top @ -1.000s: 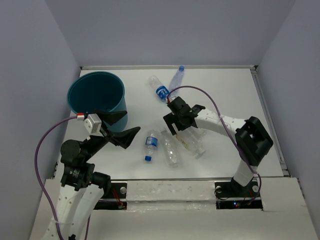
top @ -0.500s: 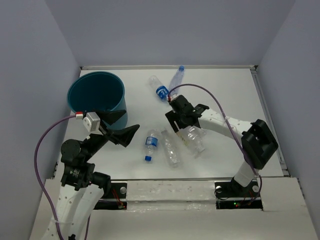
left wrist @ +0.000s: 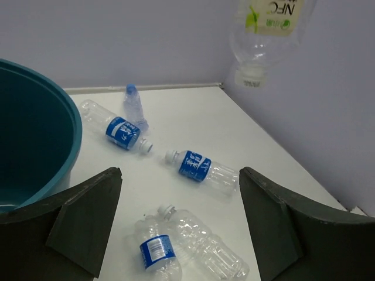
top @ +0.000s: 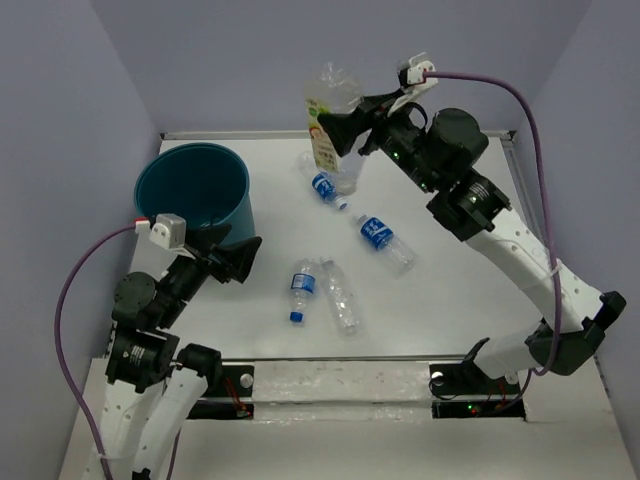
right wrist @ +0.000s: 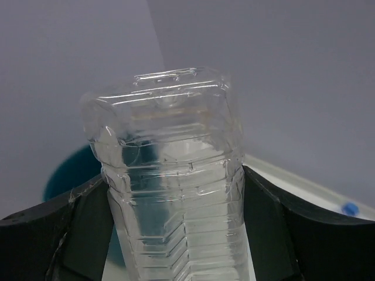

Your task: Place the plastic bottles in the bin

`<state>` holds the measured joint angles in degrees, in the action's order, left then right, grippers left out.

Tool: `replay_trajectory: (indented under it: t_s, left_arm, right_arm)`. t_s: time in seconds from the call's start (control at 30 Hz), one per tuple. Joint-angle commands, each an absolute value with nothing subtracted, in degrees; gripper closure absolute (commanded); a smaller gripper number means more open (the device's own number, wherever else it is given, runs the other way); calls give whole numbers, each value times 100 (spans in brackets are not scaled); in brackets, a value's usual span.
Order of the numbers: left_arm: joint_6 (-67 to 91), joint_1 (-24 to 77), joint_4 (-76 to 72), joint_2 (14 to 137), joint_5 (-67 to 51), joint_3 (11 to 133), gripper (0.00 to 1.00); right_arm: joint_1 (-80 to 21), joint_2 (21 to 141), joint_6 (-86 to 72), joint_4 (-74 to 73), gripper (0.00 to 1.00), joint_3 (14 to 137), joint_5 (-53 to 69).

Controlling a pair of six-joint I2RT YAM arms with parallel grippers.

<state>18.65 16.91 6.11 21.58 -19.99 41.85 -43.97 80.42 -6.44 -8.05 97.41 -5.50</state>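
My right gripper (top: 342, 128) is shut on a clear bottle with a white-yellow-red label (top: 324, 118) and holds it high above the back of the table, cap down. In the right wrist view this bottle (right wrist: 170, 193) fills the space between the fingers, with the teal bin (right wrist: 64, 175) behind it. The bin (top: 195, 195) stands at the back left. Blue-labelled bottles lie on the table: one (top: 322, 182) at the back, one (top: 383, 238) in the middle, one (top: 303, 284) nearer, beside a clear bottle (top: 342, 298). My left gripper (top: 232, 255) is open and empty next to the bin.
A slim bottle with a blue cap (left wrist: 133, 107) lies against the back bottle (left wrist: 117, 130). The bin's rim (left wrist: 64, 117) is at the left of the left wrist view. Walls enclose the table on three sides.
My right arm has risen from the table with the yellow-red labelled bottle, up and toward the back. A blue-labelled bottle now lies uncovered in the middle. My left gripper has drawn back slightly.
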Motion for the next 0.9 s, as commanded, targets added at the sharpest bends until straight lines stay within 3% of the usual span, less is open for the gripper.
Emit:
replay_trajectory:
  t_s: [0.0,0.2,0.4,0.5,0.53,0.67,0.87]
  left_arm:
    - [1995,1714,1378,1960,-1301,4736,9]
    - [2540,1714,2109,2232,-1404,4545,11]
    - [2944,1714,2066,2285,-1862,4131,12]
    - [3032,1714,2039,2268,-1925,4096,12]
    - [3032,1714,2048,2268,-1925,4078,13]
    - [2971,1714,2074,2320,-1934,3876,14]
    - [2699,1723,2057,2943,-1951,3726,16]
  right_arm:
    - [-4412,8953,-1518,2304,62,9895,-166]
    - [-4412,10193,-2783,4007,62,10885,-361]
    - [-4526,12107,-3700,3167,63,12944,579]
    - [-4597,12471,-3691,2814,60,13481,703]
    - [-4597,12620,-3718,2621,56,13543,755]
    - [-4649,12779,-3613,2066,3,13799,1062]
    - [-4649,12123,-2823,1205,0,13387,1134]
